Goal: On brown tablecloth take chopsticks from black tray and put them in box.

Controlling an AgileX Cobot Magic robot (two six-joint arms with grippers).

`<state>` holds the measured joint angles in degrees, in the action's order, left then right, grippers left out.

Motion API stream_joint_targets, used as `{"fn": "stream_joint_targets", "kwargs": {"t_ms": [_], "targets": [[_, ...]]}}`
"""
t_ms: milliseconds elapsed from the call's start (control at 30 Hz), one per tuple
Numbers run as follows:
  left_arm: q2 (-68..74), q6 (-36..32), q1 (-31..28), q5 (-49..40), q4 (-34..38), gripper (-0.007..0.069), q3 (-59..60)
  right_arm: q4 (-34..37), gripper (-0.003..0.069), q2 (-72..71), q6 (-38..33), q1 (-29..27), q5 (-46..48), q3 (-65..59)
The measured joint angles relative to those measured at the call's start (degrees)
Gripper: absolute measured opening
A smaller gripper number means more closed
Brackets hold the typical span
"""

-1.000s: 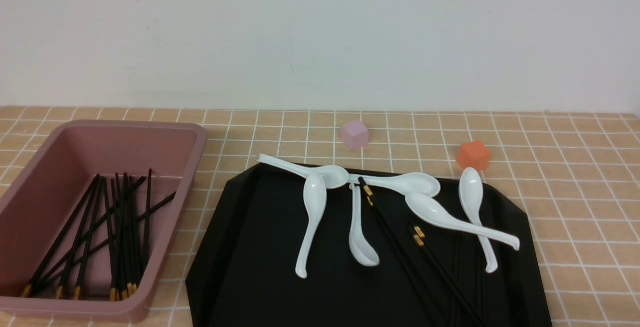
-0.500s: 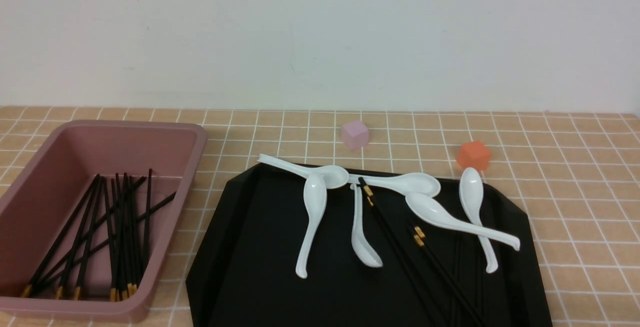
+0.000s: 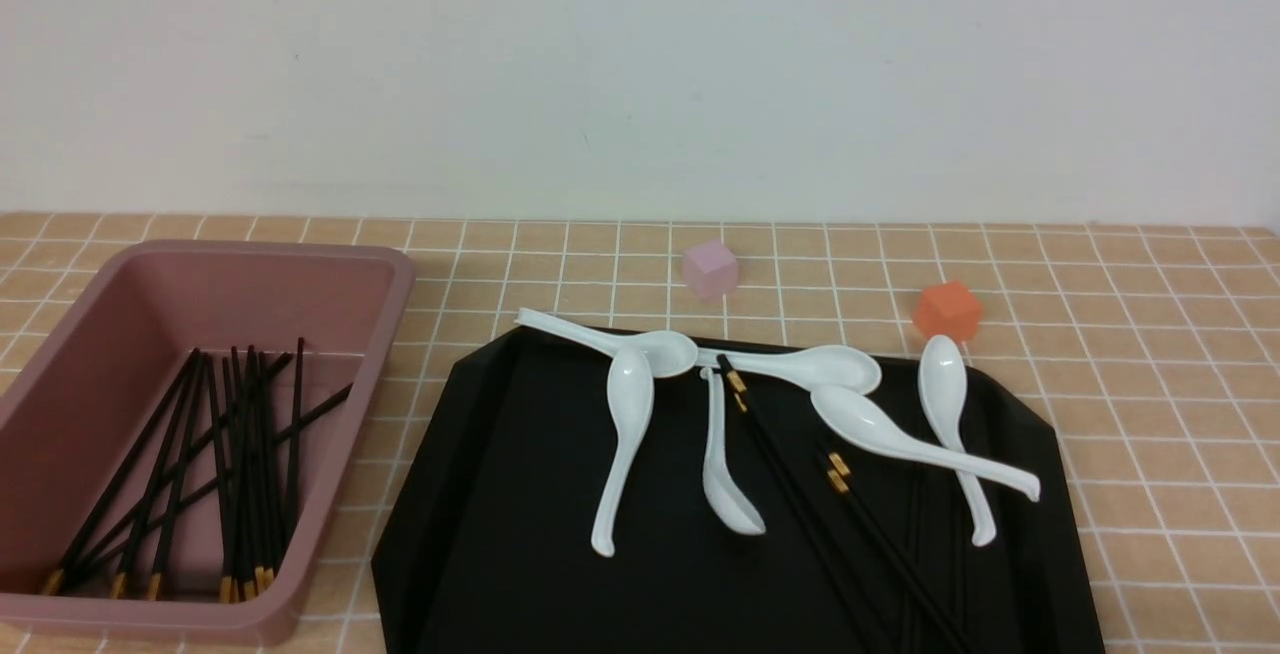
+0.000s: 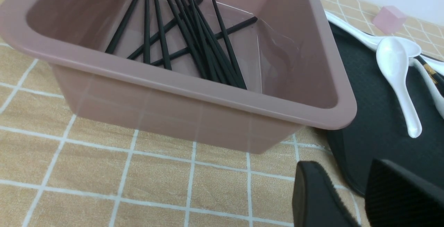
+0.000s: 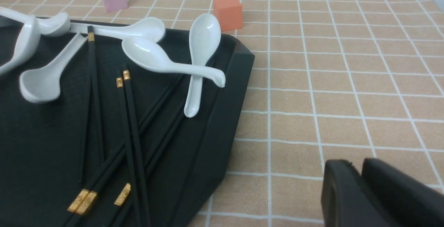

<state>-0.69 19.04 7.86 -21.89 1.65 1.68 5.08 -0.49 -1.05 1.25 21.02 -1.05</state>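
The brown tablecloth [image 3: 1150, 384] covers the table. The black tray [image 3: 500, 494] lies in the middle. It holds several black chopsticks [image 3: 790, 494] with gold bands, on its right half among white spoons. They also show in the right wrist view [image 5: 130, 126]. The pink box [image 3: 395, 284] stands left of the tray with several chopsticks [image 3: 240, 464] inside, also seen in the left wrist view [image 4: 194, 36]. My left gripper [image 4: 343, 171] is open and empty, low over the cloth by the box's near corner. My right gripper [image 5: 357, 166] is slightly open and empty over the cloth to the right of the tray. Neither gripper shows in the front view.
Several white soup spoons [image 3: 625, 434] lie across the tray's far half, some crossing the chopsticks. A small pink cube [image 3: 711, 268] and an orange cube [image 3: 946, 310] sit on the cloth behind the tray. A pale wall stands behind the table.
The bowl of the middle white spoon has shifted very slightly to the right. Nothing else has visibly moved.
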Motion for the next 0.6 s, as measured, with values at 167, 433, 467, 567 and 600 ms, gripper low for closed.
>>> {"fn": "stream_joint_targets", "kwargs": {"t_ms": [167,433,467,567,600], "targets": [[0.0,0.0,0.0,0.0,0.0,0.0238,0.0,0.0,0.0114,0.0,0.0,0.0,0.0,0.0],[0.0,0.0,0.0,0.0,0.0,0.0238,0.0,0.0,0.0125,0.0,0.0,0.0,0.0,0.0],[0.0,0.0,0.0,0.0,0.0,0.0238,0.0,0.0,0.0126,0.0,0.0,0.0,0.0,0.0],[0.0,0.0,0.0,0.0,0.0,0.0238,0.0,0.0,0.0129,0.0,0.0,0.0,0.1,0.0],[0.0,0.0,0.0,0.0,0.0,0.0238,0.0,0.0,0.0130,0.0,0.0,0.0,0.1,0.0]]}}
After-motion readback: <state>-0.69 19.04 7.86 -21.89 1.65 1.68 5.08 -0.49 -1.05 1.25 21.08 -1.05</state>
